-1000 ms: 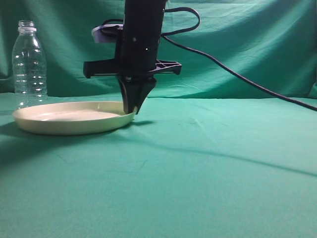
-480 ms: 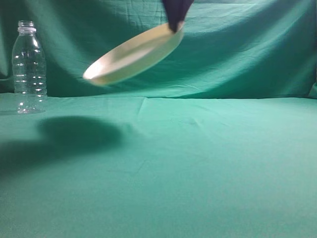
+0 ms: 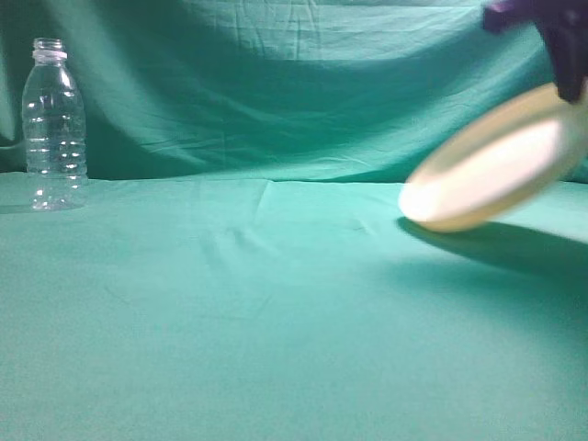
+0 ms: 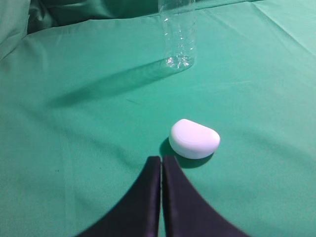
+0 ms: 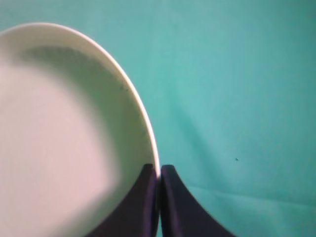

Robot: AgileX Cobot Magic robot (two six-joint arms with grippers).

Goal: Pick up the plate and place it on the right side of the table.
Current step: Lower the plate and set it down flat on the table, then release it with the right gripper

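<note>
The cream plate (image 3: 496, 165) hangs tilted and blurred in the air at the right of the exterior view, its low edge close above the table (image 3: 276, 303). My right gripper (image 3: 570, 87) is shut on the plate's upper rim. In the right wrist view the plate (image 5: 64, 138) fills the left half, and the right gripper (image 5: 158, 170) pinches its rim between the two dark fingers. My left gripper (image 4: 161, 160) is shut and empty over the green cloth; it does not show in the exterior view.
A clear plastic bottle (image 3: 54, 124) stands upright at the far left near the backdrop; its lower part shows in the left wrist view (image 4: 177, 34). A small white rounded object (image 4: 194, 138) lies on the cloth just ahead of the left gripper.
The right gripper lifted the plate off the table at the left, carried it through the air and now holds it tilted at the far right, lower than half a second ago.
</note>
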